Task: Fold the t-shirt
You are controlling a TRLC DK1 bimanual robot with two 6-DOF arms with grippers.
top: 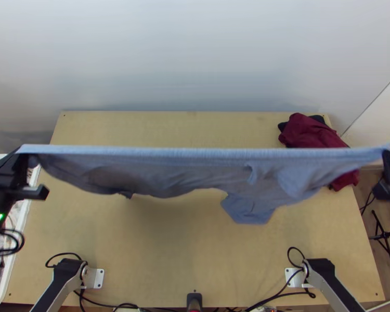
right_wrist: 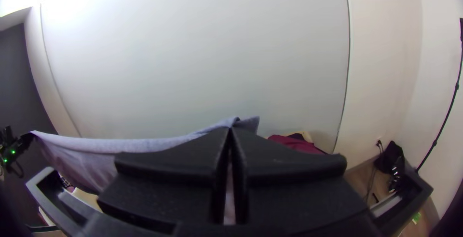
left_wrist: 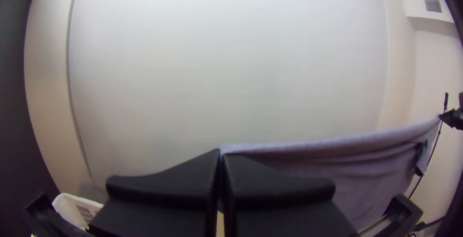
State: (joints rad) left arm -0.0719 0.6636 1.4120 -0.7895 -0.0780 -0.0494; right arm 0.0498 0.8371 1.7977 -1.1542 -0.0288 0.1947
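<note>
Blue-grey t-shirt [top: 195, 169] hangs in the air over the table, long axis running crosswise between the grippers. Left gripper [left_wrist: 220, 154] is pressed together on one end of the taut upper edge; right gripper [right_wrist: 230, 130] pinches the other, a bit of fabric poking past its tips. Neither is nearer, one end each. Cloth below hangs loose and uneven. I'd guess next is lowering it flat, taut edge square to the wooden table [top: 169, 260]; creases likely. Dark red cloth [top: 312, 132] at the far right corner, pale wall [top: 195, 62] beyond.
</note>
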